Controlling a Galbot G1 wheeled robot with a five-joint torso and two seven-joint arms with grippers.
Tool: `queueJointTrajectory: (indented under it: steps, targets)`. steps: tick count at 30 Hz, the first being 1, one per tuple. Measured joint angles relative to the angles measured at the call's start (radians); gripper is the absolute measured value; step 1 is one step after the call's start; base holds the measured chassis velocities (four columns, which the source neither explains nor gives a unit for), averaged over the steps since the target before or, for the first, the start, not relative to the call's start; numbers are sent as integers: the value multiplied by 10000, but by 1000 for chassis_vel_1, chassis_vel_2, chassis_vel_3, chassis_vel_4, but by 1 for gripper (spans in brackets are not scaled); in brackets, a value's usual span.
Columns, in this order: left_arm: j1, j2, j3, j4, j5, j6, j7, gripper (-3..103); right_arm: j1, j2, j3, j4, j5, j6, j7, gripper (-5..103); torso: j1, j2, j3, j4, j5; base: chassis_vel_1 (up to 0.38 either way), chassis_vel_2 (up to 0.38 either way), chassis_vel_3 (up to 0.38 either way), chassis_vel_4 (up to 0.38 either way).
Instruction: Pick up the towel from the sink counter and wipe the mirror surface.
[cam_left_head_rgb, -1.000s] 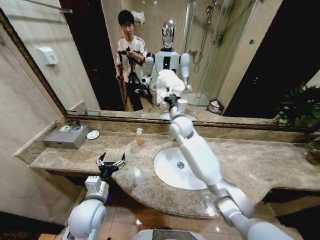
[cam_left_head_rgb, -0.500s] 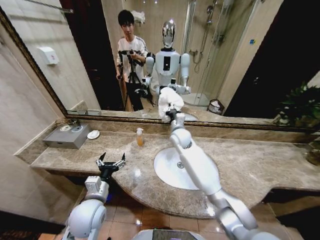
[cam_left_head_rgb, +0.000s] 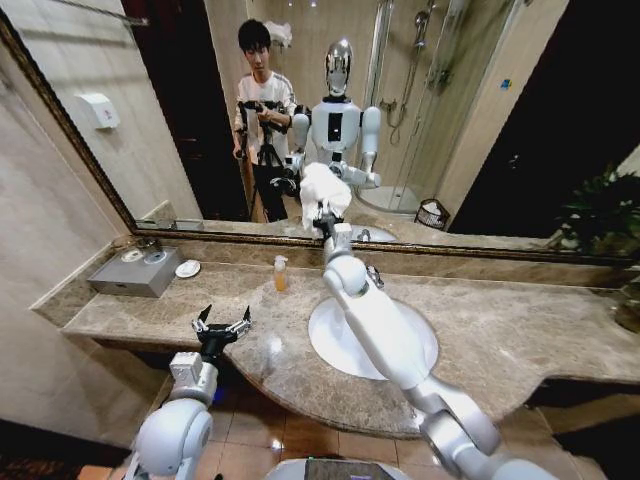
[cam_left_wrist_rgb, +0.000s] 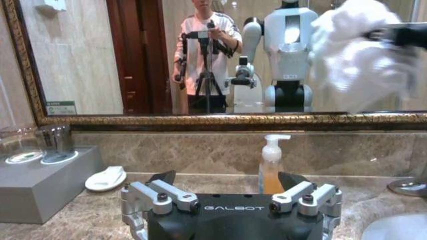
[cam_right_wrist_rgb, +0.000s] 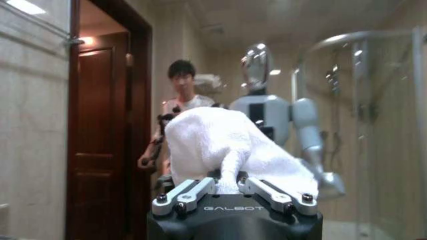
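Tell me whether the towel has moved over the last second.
Yes. The towel, held by the right gripper, slid left across the mirror surface, toward the soap bottle.

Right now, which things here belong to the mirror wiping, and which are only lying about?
Job: towel in the right gripper, mirror surface, sink counter.
Lying about: soap bottle, soap dish, grey tray; left gripper is idle.

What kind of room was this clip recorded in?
A bathroom, probably in a hotel: a marble sink counter with a white basin, a wall-wide mirror reflecting a glass shower, and a soap bottle. The right gripper holds a towel at the mirror.
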Motion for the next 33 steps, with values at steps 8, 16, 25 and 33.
queueJointTrajectory:
  steps: [8, 16, 25, 33]
  targets:
    - [0, 0, -1, 0, 0, 0, 0, 100, -2646, -2280, 516, 3218, 368, -421, 309, 8, -4, 1, -2, 4, 1, 0, 0, 0, 0]
    - [0, 0, 0, 0, 1, 0, 1, 100, -5893, -3778, 1517, 4620, 299, -456, 407, 8, -4, 1, -3, 9, 0, 0, 0, 0, 0]
    - [0, -1, 0, -1, 1, 0, 1, 100, -8409, -2962, 2657, 4998, -726, 42, 35, 8, -4, 2, -2, 6, 0, 0, 0, 0, 0]
    - [0, 0, 0, 0, 0, 0, 1, 100, -8622, -2693, 2941, 4858, -947, 240, -308, 8, -1, 1, -1, 8, -2, 0, 0, 0, 0]
